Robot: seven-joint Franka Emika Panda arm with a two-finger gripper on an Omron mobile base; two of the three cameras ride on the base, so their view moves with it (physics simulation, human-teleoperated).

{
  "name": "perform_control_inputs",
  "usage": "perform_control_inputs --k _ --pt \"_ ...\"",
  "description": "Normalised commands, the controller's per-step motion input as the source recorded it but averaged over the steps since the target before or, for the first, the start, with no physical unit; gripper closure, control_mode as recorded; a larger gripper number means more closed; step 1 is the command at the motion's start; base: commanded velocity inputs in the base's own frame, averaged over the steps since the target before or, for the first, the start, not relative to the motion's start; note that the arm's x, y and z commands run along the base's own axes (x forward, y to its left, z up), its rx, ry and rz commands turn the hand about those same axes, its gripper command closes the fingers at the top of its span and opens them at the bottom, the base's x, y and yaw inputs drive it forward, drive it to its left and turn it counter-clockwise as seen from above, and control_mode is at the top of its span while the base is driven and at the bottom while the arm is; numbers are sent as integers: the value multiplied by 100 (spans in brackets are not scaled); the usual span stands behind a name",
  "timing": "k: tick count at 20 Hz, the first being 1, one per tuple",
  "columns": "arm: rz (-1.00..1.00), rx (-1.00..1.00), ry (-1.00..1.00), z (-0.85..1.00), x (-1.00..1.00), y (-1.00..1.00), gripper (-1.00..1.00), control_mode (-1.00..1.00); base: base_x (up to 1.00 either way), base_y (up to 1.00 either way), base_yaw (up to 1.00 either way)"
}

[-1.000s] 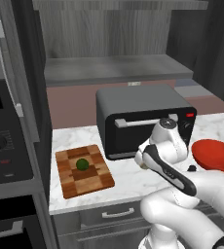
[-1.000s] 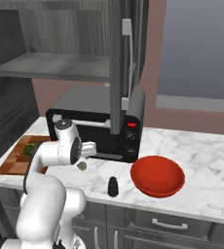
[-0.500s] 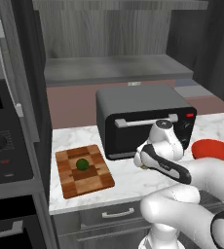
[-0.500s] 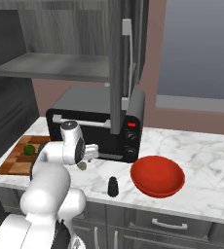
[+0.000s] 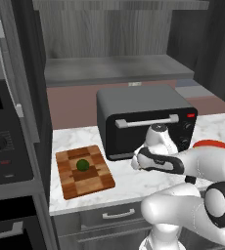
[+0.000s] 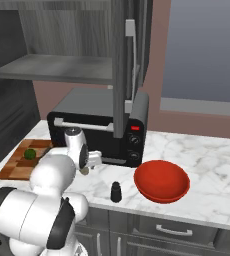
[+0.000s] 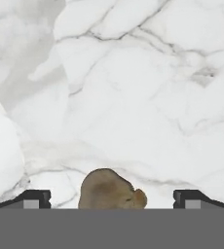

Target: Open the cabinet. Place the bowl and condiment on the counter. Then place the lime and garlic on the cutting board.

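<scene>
Cabinet (image 6: 122,65): both doors are standing open, shelf bare, so the opening step looks done. Bowl (image 6: 161,180): red, sitting upright on the counter (image 6: 212,165) to the right of the black toaster oven (image 5: 144,119), evidently already set down. Condiment (image 6: 116,191): dark shaker standing upright on the counter near its front edge, just left of the bowl and apart from it. Cutting board (image 5: 83,171): chequered wood, lying at the left end of the counter. Lime (image 5: 82,164): resting on the board's middle, its placement apparently complete. Garlic (image 7: 112,189): lying on bare marble in front of the oven, off the board, the one item seemingly left to move. Gripper (image 7: 112,198): hanging directly over the garlic with jaws spread wide, one tip either side, gripping nothing, which reads as lining up for a pick.
</scene>
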Motion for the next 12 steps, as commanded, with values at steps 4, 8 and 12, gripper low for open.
perform_control_inputs --k 4,8,12 --pt "0 0 -13 -40 8 0 -100 -100 0 0 0" --pt "0 2 -9 -28 2 0 -100 -100 0 0 0" --pt "0 0 0 -36 -7 0 -100 -100 0 0 0"
